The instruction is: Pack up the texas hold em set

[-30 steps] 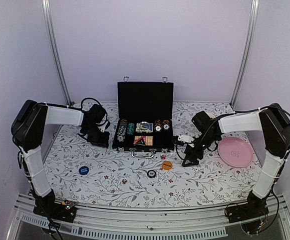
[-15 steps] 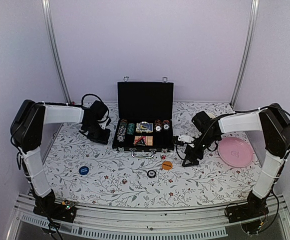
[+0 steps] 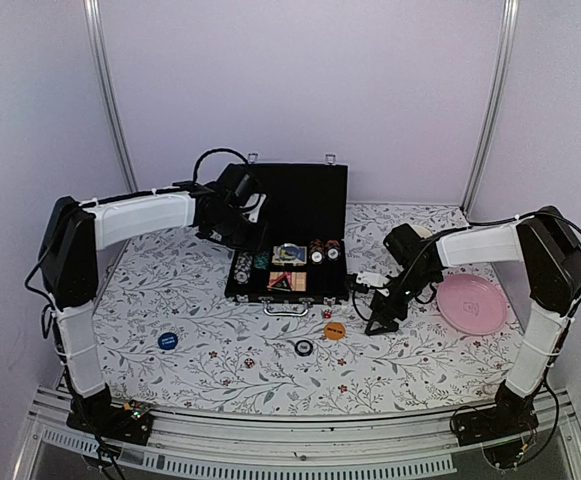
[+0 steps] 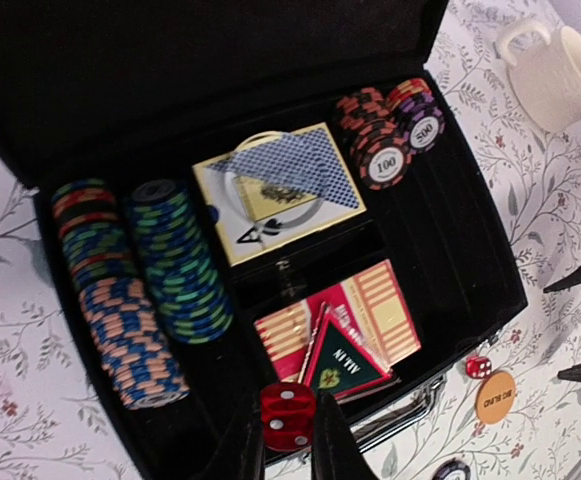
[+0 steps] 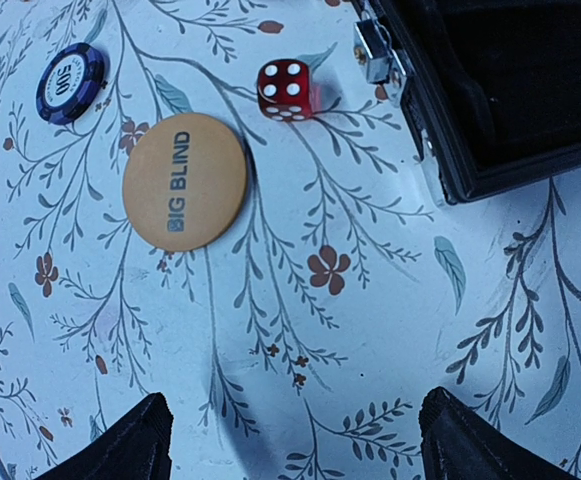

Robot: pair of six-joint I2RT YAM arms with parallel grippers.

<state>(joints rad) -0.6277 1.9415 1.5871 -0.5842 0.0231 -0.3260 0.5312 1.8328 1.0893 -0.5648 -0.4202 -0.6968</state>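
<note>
The black briefcase [image 3: 290, 205] stands open at the table's back, holding striped chip rows [image 4: 130, 300], a blue card deck [image 4: 280, 190], a red deck [image 4: 345, 320] and the green triangle token [image 4: 345, 362]. My left gripper [image 3: 242, 222] hovers over the case's left part, shut on a red die [image 4: 288, 417]. My right gripper [image 3: 380, 312] is open and empty, low over the cloth right of the case. In front of it lie a second red die [image 5: 284, 88], an orange "BIG BLIND" button [image 5: 185, 180] and a dark chip [image 5: 70, 83]. A blue button [image 3: 167, 340] lies front left.
A pink plate [image 3: 472, 303] lies at the right. A cream mug [image 4: 560, 75] stands behind the right arm. The case's lid [image 3: 291, 200] stands upright. Metal frame posts [image 3: 110, 100] rise at both back corners.
My left arm has lifted from the cloth left of the case and swung right, over the case's left side. The right arm has not moved.
</note>
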